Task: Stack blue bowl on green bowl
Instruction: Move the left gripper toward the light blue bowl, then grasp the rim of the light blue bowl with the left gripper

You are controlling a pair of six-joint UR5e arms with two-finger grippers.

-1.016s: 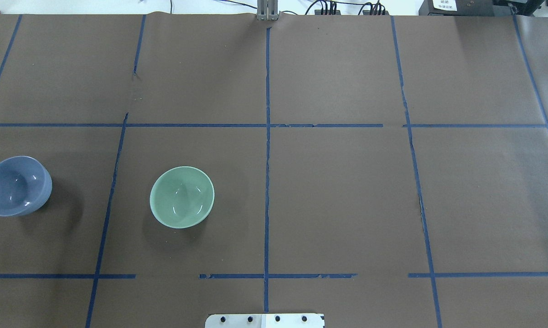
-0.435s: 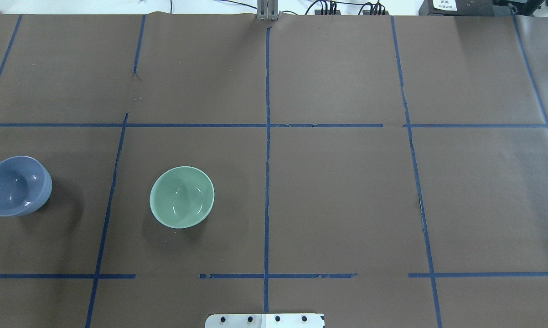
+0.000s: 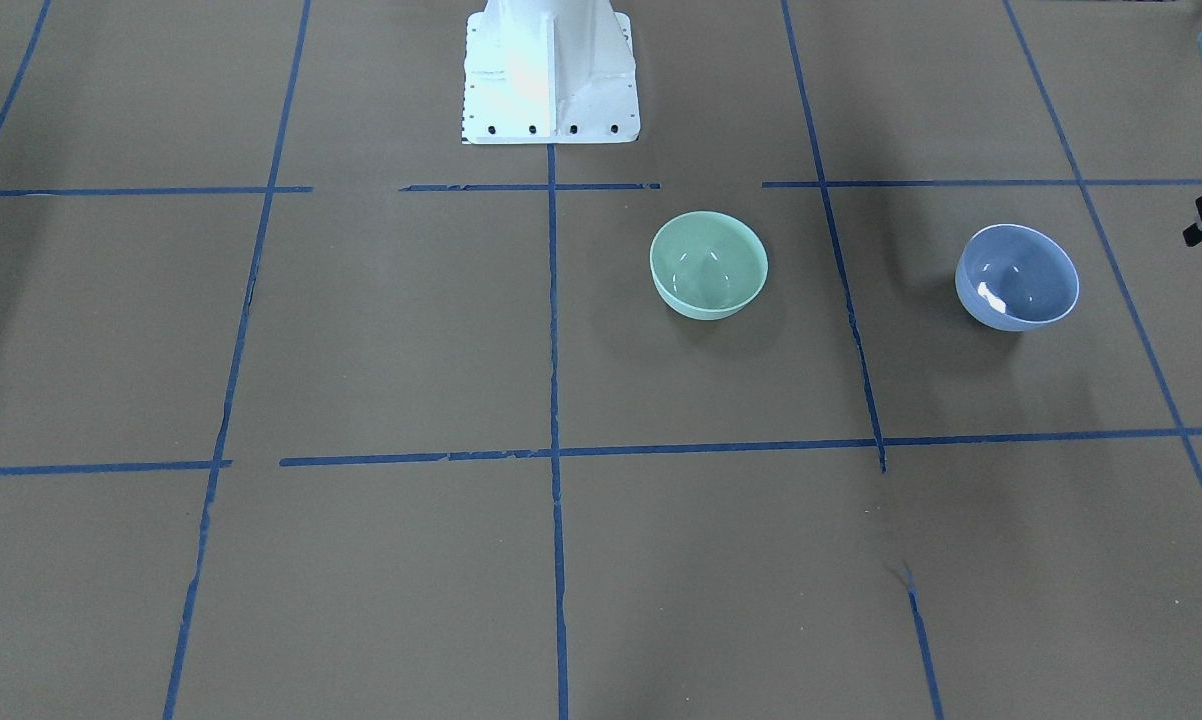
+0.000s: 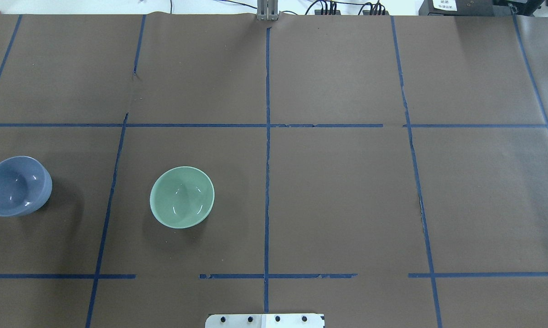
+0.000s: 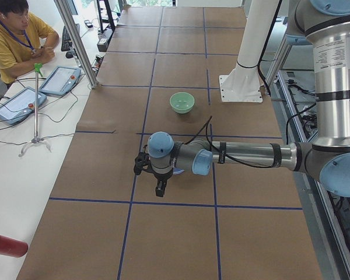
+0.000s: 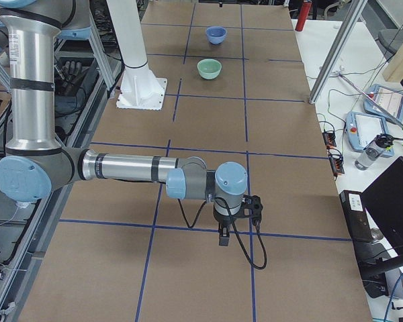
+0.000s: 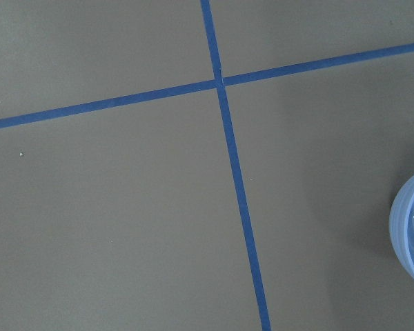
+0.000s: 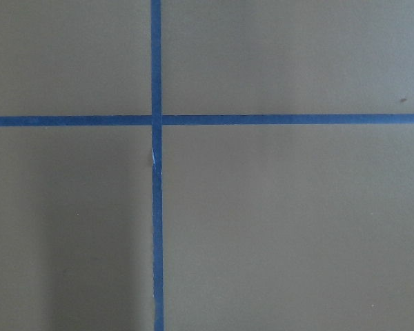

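the blue bowl (image 4: 14, 186) sits upright on the table (image 4: 347, 205), well apart from the green bowl (image 4: 182, 197), to the robot's left of it. the left gripper (image 5: 159, 188) hangs just past the blue bowl, the right gripper (image 6: 223, 238) far off on the green bowl's other side - i cannot tell how the jaws of either stand.

We see the counter (image 4: 347, 205) covered in brown paper and crossed by blue tape lines (image 4: 267, 182). In the left-side view a person in a yellow shirt (image 5: 14, 41) sits at ten o'clock, near a tablet (image 5: 59, 80) and a second tablet (image 5: 11, 105). A red cylinder (image 5: 6, 245) lies at eight o'clock.
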